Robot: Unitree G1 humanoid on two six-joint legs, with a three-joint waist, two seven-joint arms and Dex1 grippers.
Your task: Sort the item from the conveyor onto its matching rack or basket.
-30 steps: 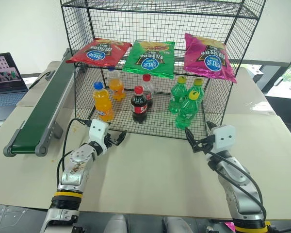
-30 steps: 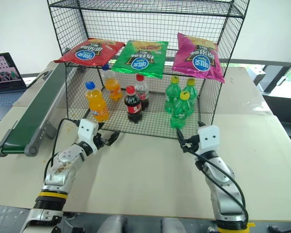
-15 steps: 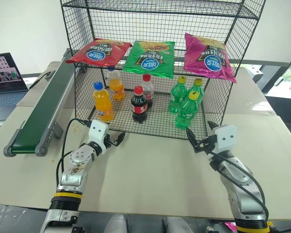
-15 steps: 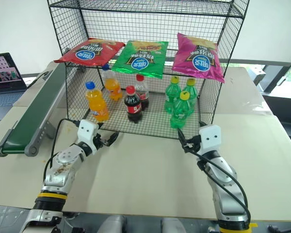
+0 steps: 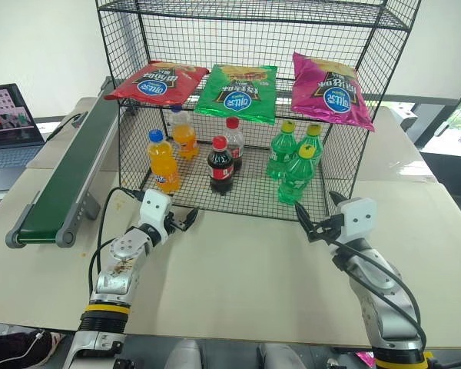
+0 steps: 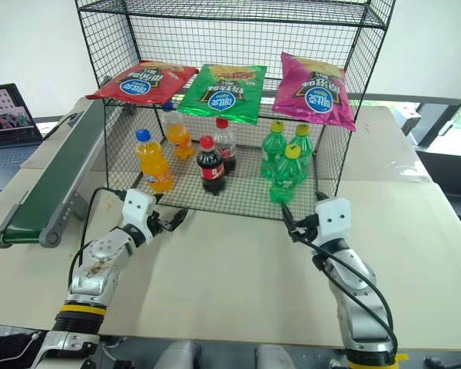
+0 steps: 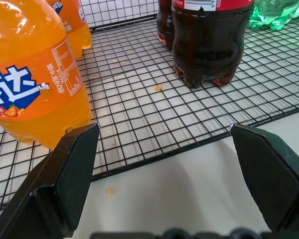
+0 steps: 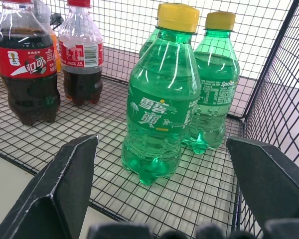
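We judge the sorting done, or nearly so: the dark green belt of the conveyor [image 5: 65,184] lies bare, and the red chip bag [image 5: 157,81] rests on the middle tier of the black wire-mesh rack [image 5: 253,19], at its left end beside the green chip bag [image 5: 238,92] and the magenta chip bag [image 5: 330,88]. Nothing looks left but to wait for another item.

The rack is the largest thing here, a tall cage of thin black wire in a fine square grid, standing on a smooth pale table [image 5: 238,284]. The conveyor is long and narrow, with grey metal rails and a roller at its near end. The three bags are flat, glossy and crinkled. Below them stand clear plastic bottles: orange soda [image 7: 35,84], dark cola [image 7: 209,45] and green lemon-lime soda [image 8: 162,114], ribbed at the base.

Our left gripper [image 5: 186,221] and right gripper [image 5: 307,223] hover before the lowest tier, each with black wedge-shaped fingers spread wide and holding nothing.
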